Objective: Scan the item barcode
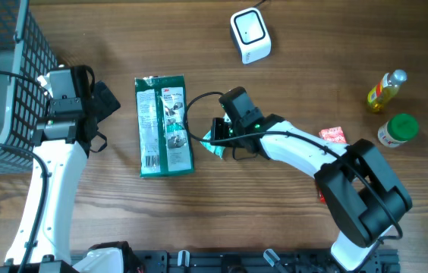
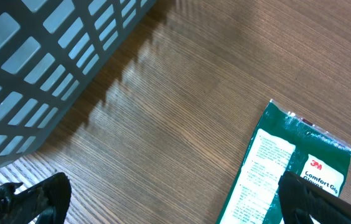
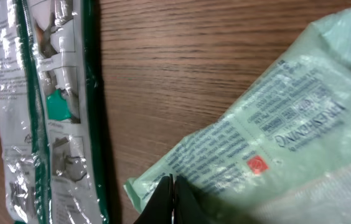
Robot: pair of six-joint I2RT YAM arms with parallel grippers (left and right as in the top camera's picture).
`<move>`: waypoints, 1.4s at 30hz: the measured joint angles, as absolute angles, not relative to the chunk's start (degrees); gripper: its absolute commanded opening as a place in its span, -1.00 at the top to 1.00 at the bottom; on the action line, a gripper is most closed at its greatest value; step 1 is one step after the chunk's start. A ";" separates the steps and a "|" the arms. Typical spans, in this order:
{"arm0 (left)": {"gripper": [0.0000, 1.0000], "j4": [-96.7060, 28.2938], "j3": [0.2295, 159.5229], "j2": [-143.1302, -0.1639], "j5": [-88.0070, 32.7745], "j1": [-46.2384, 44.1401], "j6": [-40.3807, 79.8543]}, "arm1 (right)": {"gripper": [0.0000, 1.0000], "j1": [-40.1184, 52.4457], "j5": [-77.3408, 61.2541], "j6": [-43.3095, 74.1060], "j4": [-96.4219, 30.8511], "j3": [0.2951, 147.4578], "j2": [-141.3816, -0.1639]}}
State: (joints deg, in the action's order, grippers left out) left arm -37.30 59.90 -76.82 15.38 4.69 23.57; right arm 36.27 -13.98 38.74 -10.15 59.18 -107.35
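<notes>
The pale green plastic packet (image 3: pixel 269 130) is pinched at one end by the fully closed right gripper (image 3: pixel 170 190), mid-table. The white box-shaped scanner (image 1: pixel 250 35) lies beyond it, toward the table's far edge, and is nearer the right arm. The packet's long axis runs diagonally away from the fingertips (print facing up). The left gripper (image 1: pixel 102 119) is spread wide and holds nothing.

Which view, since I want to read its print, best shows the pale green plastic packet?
Right wrist: the pale green plastic packet fills much of the frame, print visible, right gripper shut on its edge. Overhead shows only a sliver under the arm; left wrist shows none.
</notes>
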 measured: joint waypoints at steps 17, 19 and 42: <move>-1.00 -37.30 59.90 -76.82 15.38 4.69 23.57 | 0.91 34.17 -24.21 32.86 -7.09 57.67 -97.86; -1.00 -37.30 59.90 -76.82 15.38 4.69 23.57 | 0.92 34.17 -24.43 32.10 -5.67 56.07 -97.86; -1.00 -37.30 59.90 -76.82 15.38 4.69 23.57 | 0.91 34.00 -33.58 36.18 18.72 45.54 -108.55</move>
